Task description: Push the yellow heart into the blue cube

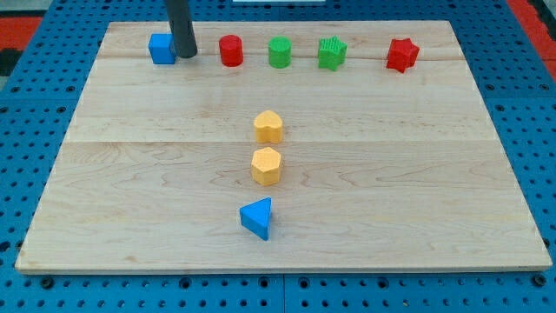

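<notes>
Pale wooden desk [417, 200] on a blue perforated base, seen from the near long edge.

Near the desk's middle, a little toward the far edge: the yellow heart [268, 126], untouched, free on all sides. Just nearward of it, the yellow hexagon [267, 165], close but apart. Farther toward the near edge, the blue triangle [257, 217].

At the far-left corner: the blue cube [162, 48], first in a row along the far edge. Then, rightward along that row, the red cylinder [230, 50], green cylinder [279, 52], green star [332, 53] and red star [402, 54].

No hand fitted here, so nothing spread, pressed together or pinching; only the dark rod. My tip [187, 56] just beside the cube's right face, between cube and red cylinder; whether touching the cube, cannot tell.

Judged as the approach step, push not yet begun. Heart well apart from my tip, nearward and to the right of it. Next move seemingly calls for travelling round to the heart's near-right side, opposite the cube, then driving it diagonally toward the far-left corner. Worth keeping clear of the hexagon on the way in, and clear of the red cylinder along the push line.
</notes>
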Motion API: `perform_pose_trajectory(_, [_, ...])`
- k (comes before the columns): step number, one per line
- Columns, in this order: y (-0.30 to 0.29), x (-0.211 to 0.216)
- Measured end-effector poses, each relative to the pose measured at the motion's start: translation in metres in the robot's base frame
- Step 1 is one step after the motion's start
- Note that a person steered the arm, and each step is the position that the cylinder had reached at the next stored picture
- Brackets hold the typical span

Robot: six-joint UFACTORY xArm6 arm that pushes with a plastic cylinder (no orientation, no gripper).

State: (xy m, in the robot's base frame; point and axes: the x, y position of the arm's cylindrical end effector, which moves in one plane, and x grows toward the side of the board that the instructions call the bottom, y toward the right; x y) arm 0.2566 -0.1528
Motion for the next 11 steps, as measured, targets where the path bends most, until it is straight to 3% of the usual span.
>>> perform_pose_trajectory(2, [-0.017, -0.002])
perform_pose_trajectory(4, [0.034, 0.058])
perform_pose_trajectory(5, [0.047, 0.060])
perform_pose_trajectory(8, [0.208, 0.122])
perform_pose_trajectory(9, [0.202, 0.163])
perform_pose_trajectory(11, [0.101, 0.169])
